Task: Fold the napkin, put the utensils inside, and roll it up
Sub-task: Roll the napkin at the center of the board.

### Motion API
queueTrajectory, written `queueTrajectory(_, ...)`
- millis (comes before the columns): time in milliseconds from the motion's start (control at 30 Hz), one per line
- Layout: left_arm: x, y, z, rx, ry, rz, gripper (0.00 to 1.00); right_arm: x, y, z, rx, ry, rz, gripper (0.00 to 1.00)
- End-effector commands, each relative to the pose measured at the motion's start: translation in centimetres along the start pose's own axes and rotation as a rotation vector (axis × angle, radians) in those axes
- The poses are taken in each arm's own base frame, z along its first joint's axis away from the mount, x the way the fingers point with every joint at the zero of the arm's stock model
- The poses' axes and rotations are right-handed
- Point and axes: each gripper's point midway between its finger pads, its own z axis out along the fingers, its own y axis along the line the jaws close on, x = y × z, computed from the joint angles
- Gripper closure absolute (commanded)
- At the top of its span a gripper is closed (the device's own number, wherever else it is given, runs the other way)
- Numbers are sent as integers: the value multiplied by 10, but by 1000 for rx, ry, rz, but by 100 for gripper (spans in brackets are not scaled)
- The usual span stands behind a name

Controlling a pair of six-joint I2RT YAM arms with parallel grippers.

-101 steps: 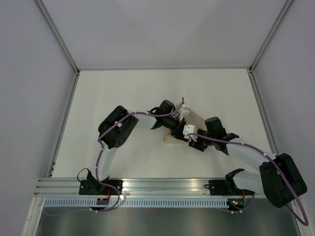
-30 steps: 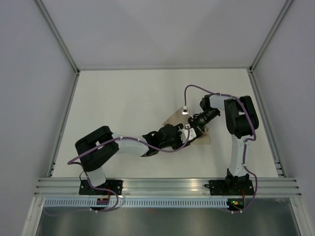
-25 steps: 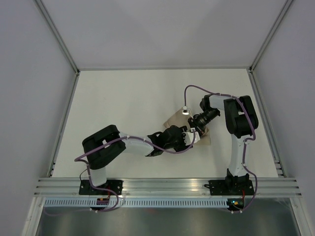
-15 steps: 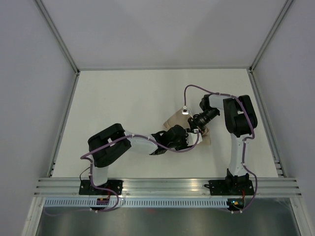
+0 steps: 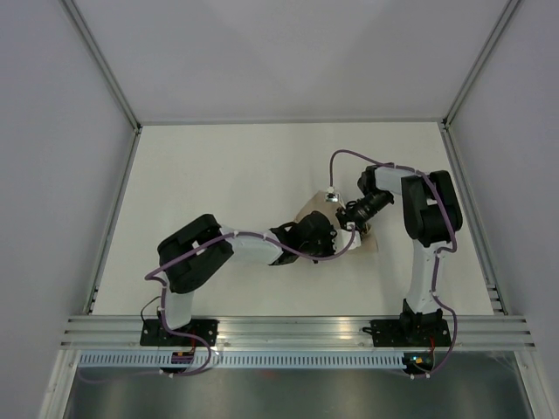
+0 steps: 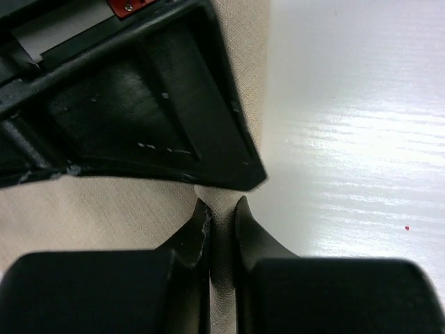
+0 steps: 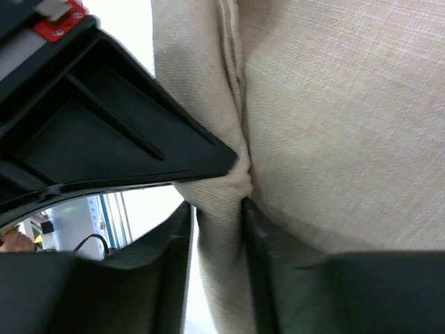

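Okay, you had both arms on the thin tan-beige cloth napkin (image 7: 334, 104), which lay on the white table (image 5: 218, 175) right of centre, mostly hidden under the two wrists in the top view. The left gripper (image 6: 221, 209) was nearly closed, its fingers (image 6: 186, 240) pinching a narrow strip of cloth right at the napkin's edge, beside bare table. The right gripper (image 7: 217, 205) was partly open around a raised fold next to a hemmed seam, with cloth bunched between its fingers (image 7: 268, 243). The utensils didn't show in any view, so you couldn't tell whether they were inside the cloth. Likely handling: the napkin looked light, limp and soft, so it would probably sag and crease wherever it was unsupported, and a thin single layer could slip out of a loose pinch. The hem or a doubled fold looked like the best place to grip, with the two pinches kept apart so the cloth stayed taut. Compared with 3.4 s ago, your arms had changed poses: the right arm had swung up from low on the right into a tall folded pose, and the left had dropped from the far side to a low reach. Over the last second the left elbow drew in toward the napkin, while the right arm barely shifted.
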Motion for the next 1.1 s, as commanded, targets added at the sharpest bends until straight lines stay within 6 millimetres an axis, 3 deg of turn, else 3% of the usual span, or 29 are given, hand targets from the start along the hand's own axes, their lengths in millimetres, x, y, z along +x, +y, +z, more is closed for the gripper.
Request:
queueTrajectory(0,40,-32,5,196,95,-139,98,-10,-27,-10,154,4,-169,48)
queueTrajectory(233,49,-39,1,310,110,-277,98,-38,0,-50,270,-132,-226,31)
queueTrajectory(300,54,-41,2,334,120,-313,98,-43,-4,-63,340,-169,-231,28)
queueTrajectory(467,59,-44,-1,413,100,-431,98,-39,5,-102,524,-277,-334,27)
queueTrajectory(500,64,-41,-1,421,101,-460,98,-25,5,-96,541,-265,-334,27)
queueTrajectory(533,63,-43,-3,448,95,-485,98,-28,17,-103,595,-284,-393,27)
queueTrajectory(567,62,-42,-3,456,91,-497,98,-32,16,-109,651,-303,-447,27)
queueTrajectory(600,66,-41,-2,463,96,-518,98,-22,22,-106,694,-300,-472,25)
queueTrajectory(667,63,-39,-2,492,95,-551,98,-22,21,-109,776,-308,-539,24)
queueTrajectory(700,70,-43,-1,509,127,-574,98,-10,18,-100,791,-291,-532,23)
queueTrajectory(767,73,-40,1,510,157,-589,98,-16,24,-102,853,-307,-603,23)
queueTrajectory(833,78,-40,4,514,174,-613,98,-8,23,-91,899,-272,-624,23)
queueTrajectory(867,78,-38,4,518,176,-624,98,-15,22,-94,942,-282,-663,23)
queueTrajectory(900,79,-38,4,523,178,-632,98,-12,24,-80,944,-262,-694,23)
queueTrajectory(1067,82,-36,7,539,182,-675,98,-20,24,-67,1030,-252,-801,20)
